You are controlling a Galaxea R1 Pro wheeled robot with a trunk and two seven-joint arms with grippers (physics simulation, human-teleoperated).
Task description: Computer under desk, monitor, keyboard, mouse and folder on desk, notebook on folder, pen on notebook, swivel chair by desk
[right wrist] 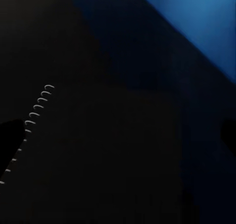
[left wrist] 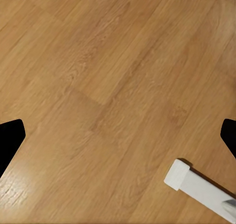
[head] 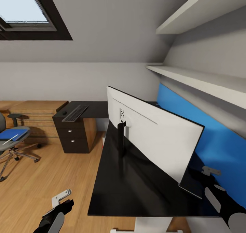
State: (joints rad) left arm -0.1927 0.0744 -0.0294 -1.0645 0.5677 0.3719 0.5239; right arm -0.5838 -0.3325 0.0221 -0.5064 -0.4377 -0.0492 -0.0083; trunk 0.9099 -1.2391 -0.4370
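Beneath the right pincer [head: 210,171], whose jaws stand apart, lies the long desk with a glossy black top [head: 143,188]. Just under that pincer the right wrist view picks out a row of small white wire coils [right wrist: 38,103]. I take them for the spine of a dark notebook, hard to tell from the black surface. The bright blue back panel [head: 205,137] runs just beyond the pincer.

The left pincer [head: 61,196] hangs off the desk's near edge over the light wooden floor [left wrist: 98,86], its jaws also spread, with a white desk foot [left wrist: 196,187] close below it.

Well apart from both pincers, far off to the left one's side, stands the grey padded swivel chair [head: 7,151]. On its seat lies the flat bright blue folder [head: 13,134], and the thin white pen [head: 10,139] rests on the folder.

The folder is probably light, thin and fairly stiff. It would be best pinched at an edge that overhangs the seat. The pen looks free to roll off if the folder tips, so it is safer lifted first, across its middle.

The wide monitor with a white back [head: 153,130] stands on the desk just beside the right pincer.

The slim grey keyboard [head: 76,113] and the small black mouse [head: 64,113] lie on the desk's far wing.

Counted, there is one each of monitor, keyboard, mouse, folder, pen and chair, and two pincers.
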